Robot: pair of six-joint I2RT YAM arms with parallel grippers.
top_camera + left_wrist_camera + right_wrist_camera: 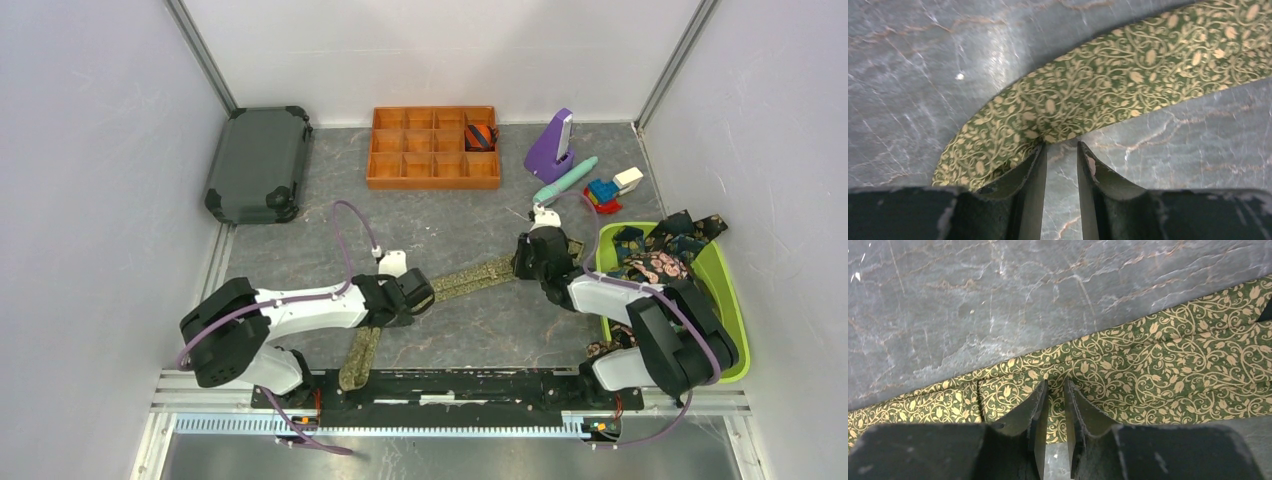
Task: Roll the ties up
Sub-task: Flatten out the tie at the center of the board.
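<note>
The olive-green tie [470,277] with a fine gold vine pattern lies stretched across the table, from near the front edge to the green bin. My left gripper [420,293] is at its middle. In the left wrist view the jaws [1061,145] stand narrowly open with bare table between them, the tips touching the tie's [1108,85] near edge. My right gripper [527,258] is over the tie's wide end. Its jaws [1055,383] stand narrowly open above the flat tie [1158,360]. A rolled orange-navy striped tie [481,137] sits in the orange tray. Dark patterned ties [655,250] fill the bin.
The orange compartment tray [420,150] stands at the back. A dark green case [259,163] lies at the back left. A purple stand [551,146], a teal stick [566,179] and toy blocks [612,188] sit at the back right. The green bin [727,290] stands at the right.
</note>
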